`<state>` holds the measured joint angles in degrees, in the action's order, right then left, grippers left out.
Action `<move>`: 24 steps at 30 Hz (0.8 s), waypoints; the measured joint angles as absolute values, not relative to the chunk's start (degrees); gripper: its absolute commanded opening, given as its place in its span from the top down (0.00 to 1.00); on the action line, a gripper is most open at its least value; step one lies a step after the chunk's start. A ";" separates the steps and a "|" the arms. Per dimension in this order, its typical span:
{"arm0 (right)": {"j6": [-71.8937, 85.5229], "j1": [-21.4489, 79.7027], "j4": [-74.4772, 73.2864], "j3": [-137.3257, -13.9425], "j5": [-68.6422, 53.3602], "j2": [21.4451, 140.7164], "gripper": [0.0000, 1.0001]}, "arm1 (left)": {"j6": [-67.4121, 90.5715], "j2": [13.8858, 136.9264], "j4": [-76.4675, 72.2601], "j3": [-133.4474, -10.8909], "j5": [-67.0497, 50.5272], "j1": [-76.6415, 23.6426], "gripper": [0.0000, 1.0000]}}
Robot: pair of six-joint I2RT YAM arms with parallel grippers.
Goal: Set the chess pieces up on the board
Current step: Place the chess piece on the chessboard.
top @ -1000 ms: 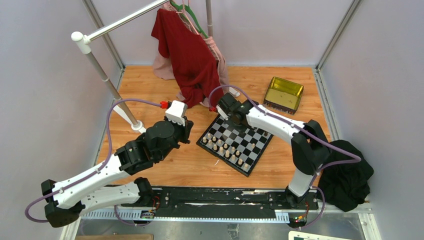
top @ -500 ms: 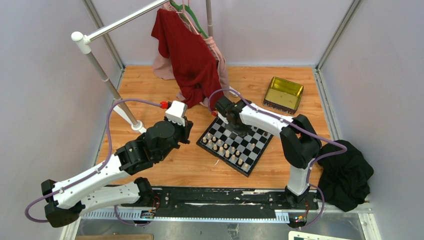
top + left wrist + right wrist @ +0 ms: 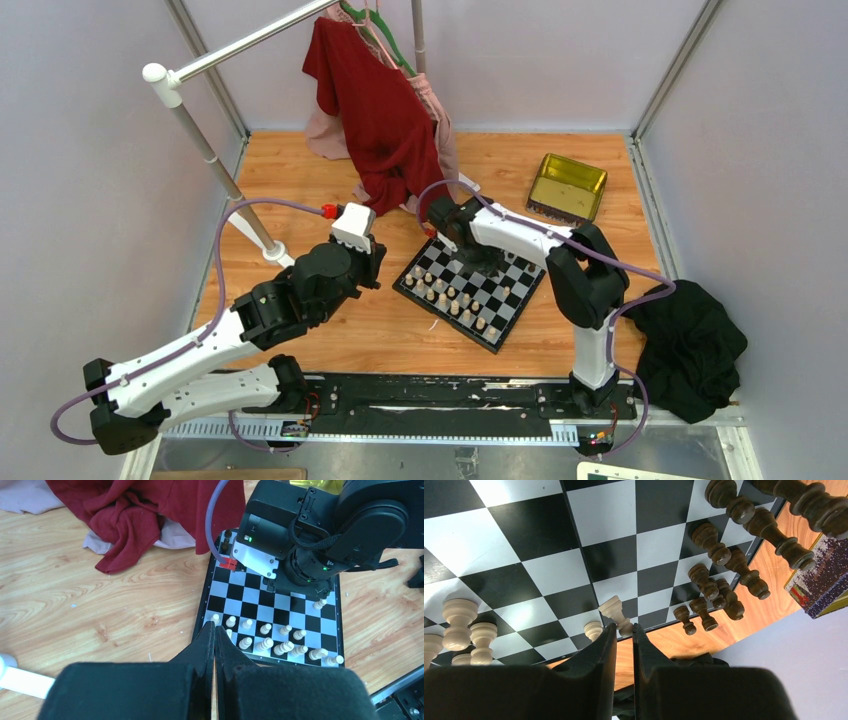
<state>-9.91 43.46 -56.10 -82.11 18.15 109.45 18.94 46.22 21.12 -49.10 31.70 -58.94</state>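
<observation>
Left pincer [image 3: 214, 626] is hovering just off the board's [image 3: 235, 597] left edge, fingers pressing together on nothing. Its tips are pointing at the end of the cream pieces [image 3: 265, 642], which are standing in two rough rows along the near side. Red garment [image 3: 385, 120] is draping down to the tabletop [image 3: 400, 335] beyond, clear of the board. Right pincer [image 3: 624, 626] is working over the board's far half and looks to be clamping a cream piece [image 3: 615, 611] by one end between its tips. That piece is leaning, its long axis tilting away from the fingers rather than standing square to the board. A cream pawn [image 3: 594, 629] is sitting just beside it. Dark pieces [image 3: 719, 580] are sitting bunched along the edge facing the tin [image 3: 567, 185]; can't tell which are upright. Judging by this, the right arm is carrying the move and the left is idling. The piece is needing squaring upright over its square before release, otherwise it is likely tipping into the pawn.
</observation>
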 measured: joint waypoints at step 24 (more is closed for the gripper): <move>-7.73 45.39 -60.16 -87.81 18.46 115.15 0.79 | 19.11 45.32 21.17 -47.90 31.75 -58.94 1.00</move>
